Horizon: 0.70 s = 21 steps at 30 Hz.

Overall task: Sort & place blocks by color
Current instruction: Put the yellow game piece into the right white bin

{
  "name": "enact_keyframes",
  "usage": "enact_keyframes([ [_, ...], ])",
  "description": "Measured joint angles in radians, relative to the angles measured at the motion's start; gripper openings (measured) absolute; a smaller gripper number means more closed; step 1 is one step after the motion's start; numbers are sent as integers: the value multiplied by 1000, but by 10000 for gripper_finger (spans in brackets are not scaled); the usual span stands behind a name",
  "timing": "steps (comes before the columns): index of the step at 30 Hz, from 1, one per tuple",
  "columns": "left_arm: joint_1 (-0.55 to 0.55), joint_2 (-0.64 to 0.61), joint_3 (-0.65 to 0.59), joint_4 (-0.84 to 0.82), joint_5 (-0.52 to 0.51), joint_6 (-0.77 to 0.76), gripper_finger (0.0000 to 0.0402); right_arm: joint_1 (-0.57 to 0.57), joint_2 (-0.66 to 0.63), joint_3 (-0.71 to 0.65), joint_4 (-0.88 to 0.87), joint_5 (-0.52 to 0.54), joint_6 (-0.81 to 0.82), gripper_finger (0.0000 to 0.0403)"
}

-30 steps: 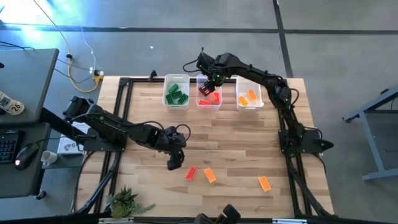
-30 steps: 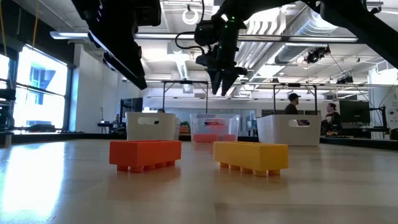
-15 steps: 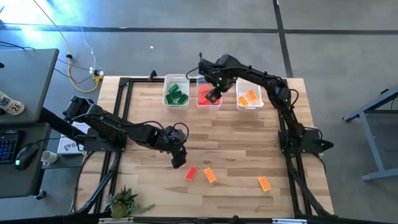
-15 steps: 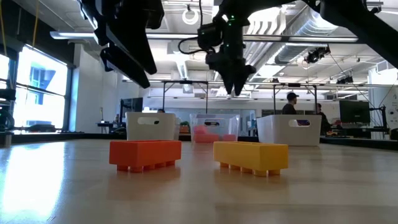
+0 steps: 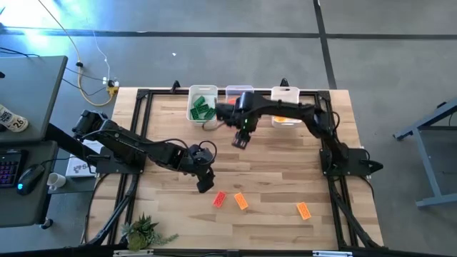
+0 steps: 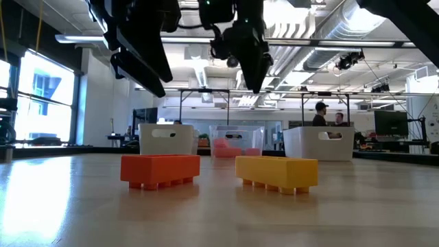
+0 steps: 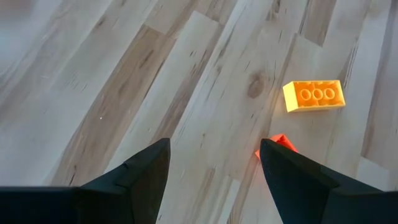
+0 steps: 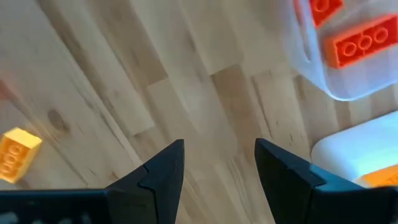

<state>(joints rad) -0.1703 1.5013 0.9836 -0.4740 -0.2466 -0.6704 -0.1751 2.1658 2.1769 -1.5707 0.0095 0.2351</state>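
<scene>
The left hand (image 5: pixel 205 184) hangs open just beside the red block (image 5: pixel 219 199) on the desk (image 5: pixel 278 164). The right hand (image 5: pixel 240 140) hangs open and empty near the bins (image 5: pixel 202 105). Two orange blocks (image 5: pixel 241 201) lie near the front edge.

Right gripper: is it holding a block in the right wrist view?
No. The right gripper is open, and only bare wooden table shows between its fingers, while red blocks lie in a bin nearby.
</scene>
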Motion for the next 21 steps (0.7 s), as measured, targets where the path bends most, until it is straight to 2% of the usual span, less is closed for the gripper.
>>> enact_keyframes([
  [7, 0, 0, 0, 0, 0, -7, 236, 152, 0, 0, 0, 67, -4, 184],
  [10, -2, 0, 0, 0, 4, -7, 236, 206, 0, 0, 0, 129, 17, 184],
  [15, -3, 0, 0, 0, 14, -7, 236, 265, 0, 0, -2, 205, 56, 184],
  [21, -2, 0, 0, -1, 14, -7, 236, 304, 0, 0, 0, 250, 82, 184],
])
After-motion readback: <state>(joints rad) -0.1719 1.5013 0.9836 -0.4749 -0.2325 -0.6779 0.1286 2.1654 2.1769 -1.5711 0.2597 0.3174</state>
